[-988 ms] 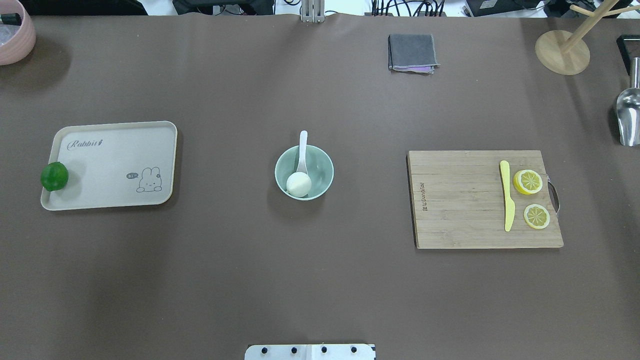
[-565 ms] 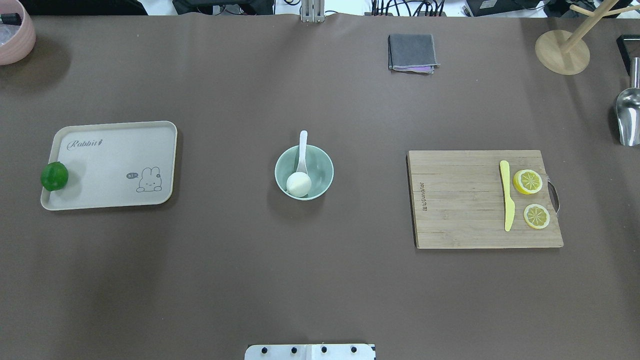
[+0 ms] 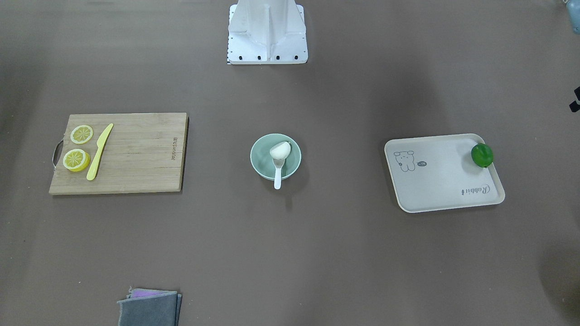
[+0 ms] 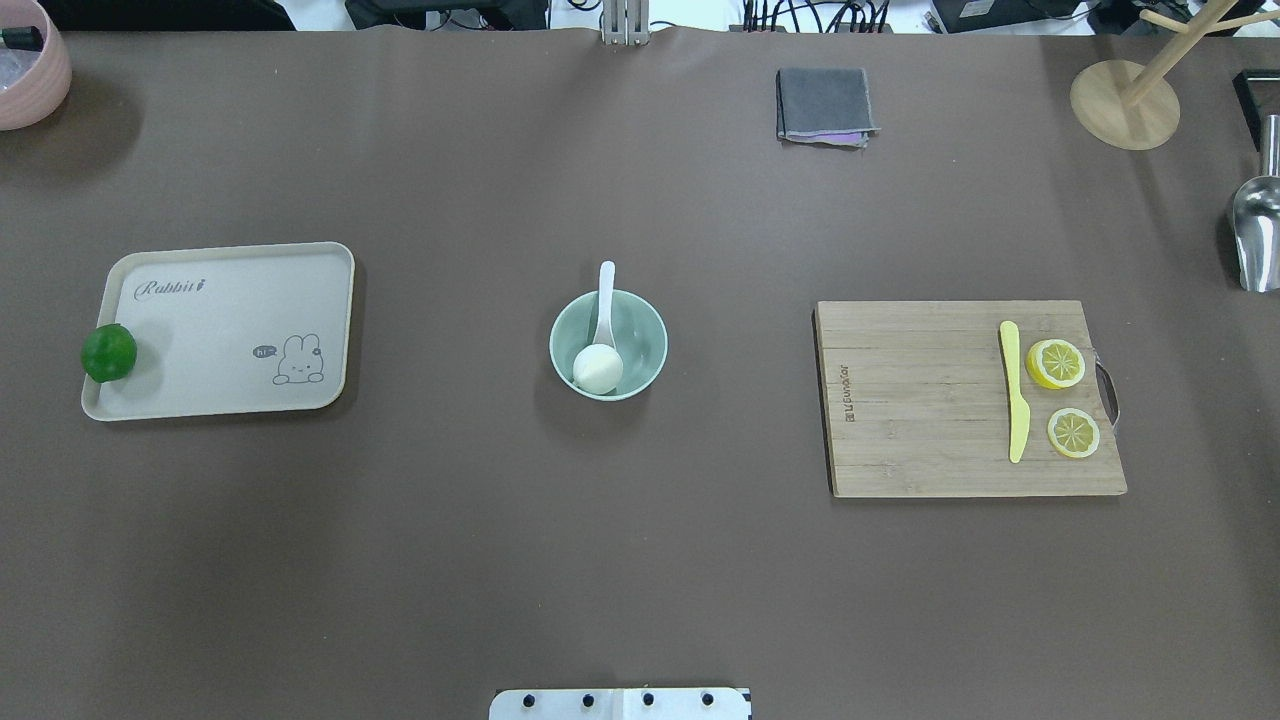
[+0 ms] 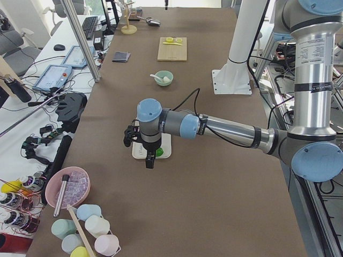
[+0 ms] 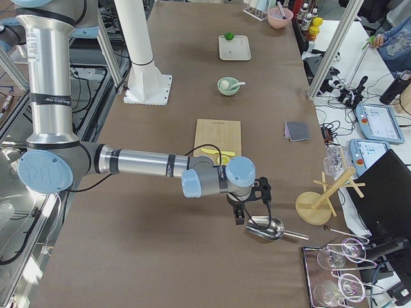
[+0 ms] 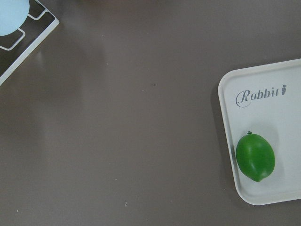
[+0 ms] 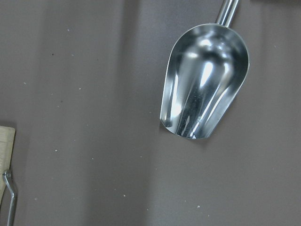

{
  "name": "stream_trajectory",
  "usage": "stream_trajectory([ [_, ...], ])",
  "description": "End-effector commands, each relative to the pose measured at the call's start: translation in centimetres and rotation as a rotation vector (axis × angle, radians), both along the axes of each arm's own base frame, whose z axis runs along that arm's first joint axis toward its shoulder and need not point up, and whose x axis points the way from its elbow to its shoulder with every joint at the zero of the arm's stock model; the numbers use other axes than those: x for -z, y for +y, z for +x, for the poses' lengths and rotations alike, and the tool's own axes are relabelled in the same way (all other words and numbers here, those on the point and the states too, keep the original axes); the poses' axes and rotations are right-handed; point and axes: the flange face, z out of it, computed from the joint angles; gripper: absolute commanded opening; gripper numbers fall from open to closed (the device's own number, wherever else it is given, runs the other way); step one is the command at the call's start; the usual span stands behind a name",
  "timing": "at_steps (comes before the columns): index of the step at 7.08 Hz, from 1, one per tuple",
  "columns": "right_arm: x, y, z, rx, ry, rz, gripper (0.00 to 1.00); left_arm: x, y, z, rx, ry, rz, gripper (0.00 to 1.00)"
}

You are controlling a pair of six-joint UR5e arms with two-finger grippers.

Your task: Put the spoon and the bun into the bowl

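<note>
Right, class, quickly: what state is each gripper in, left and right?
Left gripper: open, over the tray.
Right gripper: cannot be told; seen only from the side, by the metal scoop.

Mint-green bowl (image 4: pixel 645 338), white spoon (image 4: pixel 606 285), white bun (image 4: pixel 597 369), beige rabbit-print tray (image 4: pixel 220 335), green lime (image 4: pixel 108 352)

Silver tubular left arm (image 5: pixel 230 128), pale blue joint caps (image 5: pixel 149 111), black cable (image 5: pixel 188 100) looping alongside; black left gripper (image 5: pixel 149 161); white bolted pedestal base (image 3: pixel 267 34).
</note>
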Motion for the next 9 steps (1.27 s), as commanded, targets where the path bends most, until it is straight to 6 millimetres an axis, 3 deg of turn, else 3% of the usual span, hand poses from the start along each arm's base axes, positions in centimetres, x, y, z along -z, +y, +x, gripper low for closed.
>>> stream_trajectory([
  [1,0.5,0.5,0.9,-0.014,-0.019,0.007,1.0,0.5,-0.1,0.0,-0.001,-0.001,0.004,0.99],
  [4,0.2,1.1,1.9,-0.036,-0.043,-0.013,1.0,0.0,0.4,-0.1,0.001,-0.001,-0.006,0.99],
  [9,0.2,1.5,2.0,-0.041,-0.029,-0.01,1.0,-0.1,0.4,-0.1,0.001,-0.003,-0.007,0.99],
])
